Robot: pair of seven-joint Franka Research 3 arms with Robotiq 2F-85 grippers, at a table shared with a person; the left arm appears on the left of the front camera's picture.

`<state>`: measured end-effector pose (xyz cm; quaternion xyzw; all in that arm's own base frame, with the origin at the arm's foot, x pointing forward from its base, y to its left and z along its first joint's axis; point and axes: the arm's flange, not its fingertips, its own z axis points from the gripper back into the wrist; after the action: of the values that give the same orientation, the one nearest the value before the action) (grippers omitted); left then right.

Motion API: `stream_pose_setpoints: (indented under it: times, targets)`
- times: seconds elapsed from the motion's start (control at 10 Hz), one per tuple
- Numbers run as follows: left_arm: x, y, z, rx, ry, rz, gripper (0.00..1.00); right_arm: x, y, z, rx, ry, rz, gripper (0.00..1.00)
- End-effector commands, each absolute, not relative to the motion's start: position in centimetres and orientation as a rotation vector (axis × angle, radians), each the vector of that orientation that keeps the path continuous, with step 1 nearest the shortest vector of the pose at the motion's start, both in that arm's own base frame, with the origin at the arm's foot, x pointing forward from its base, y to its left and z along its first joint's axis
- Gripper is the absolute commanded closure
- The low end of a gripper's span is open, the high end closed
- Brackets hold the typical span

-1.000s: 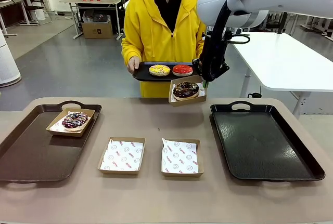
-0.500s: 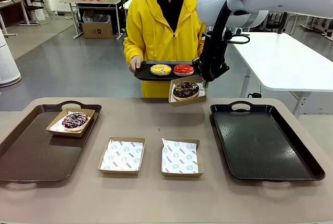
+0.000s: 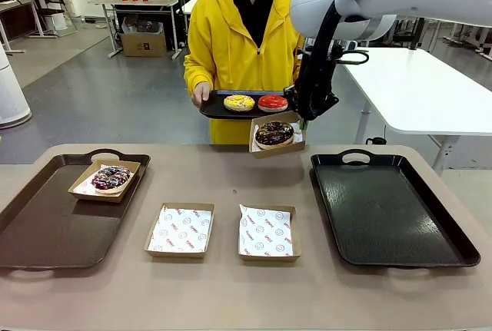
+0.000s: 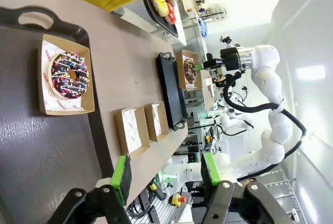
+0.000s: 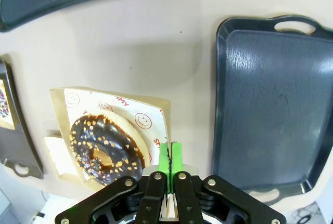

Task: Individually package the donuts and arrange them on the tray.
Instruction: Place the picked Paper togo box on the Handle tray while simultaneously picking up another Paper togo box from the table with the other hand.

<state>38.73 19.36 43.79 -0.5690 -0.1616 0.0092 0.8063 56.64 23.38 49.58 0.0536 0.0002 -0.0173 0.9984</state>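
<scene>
1. The right pincer (image 3: 302,120) (image 5: 170,154) is shut tight on the edge of a paper-lined cardboard box (image 3: 269,150) (image 5: 138,115), holding it in the air above the far edge of the bench (image 3: 231,292).
2. In that box lies a chocolate donut with pale crumbs (image 3: 274,132) (image 5: 106,148).
3. Just behind it, a person in a yellow jacket holds a small black tray (image 3: 215,110); on it lie the yellow-iced donut (image 3: 239,103) and the red-glazed donut (image 3: 271,103), side by side.
4. The empty black tray (image 3: 392,208) lies on the bench's right side, to the right of the right pincer.
5. The left pincer (image 4: 165,174) stands wide, holding nothing, above the brown tray (image 3: 46,223) (image 4: 31,146) at the bench's left.
6. At that tray's far corner sits a second box (image 3: 83,187) (image 4: 49,107) with the chocolate donut with coloured sprinkles (image 3: 111,177) (image 4: 69,75).
7. Two empty lined boxes (image 3: 181,230) (image 3: 266,231) rest side by side on the bench between the trays.
</scene>
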Motion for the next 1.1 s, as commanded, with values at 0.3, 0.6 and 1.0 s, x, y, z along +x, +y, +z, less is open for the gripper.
stream_pose_setpoints:
  times: [0.3,0.6,1.0]
  targets:
    - [39.6,13.6,55.5,-0.908,-0.054,0.031,0.29,52.8,13.9,53.4,0.137,0.019,0.122,0.99]
    - [42.1,6.4,59.6,-0.746,0.061,0.043,0.29,52.1,7.6,52.6,0.143,0.078,0.127,0.99]
    - [47.4,-3.8,56.7,-0.46,0.194,0.095,0.29,53.7,3.5,49.2,0.131,0.133,0.112,0.99]
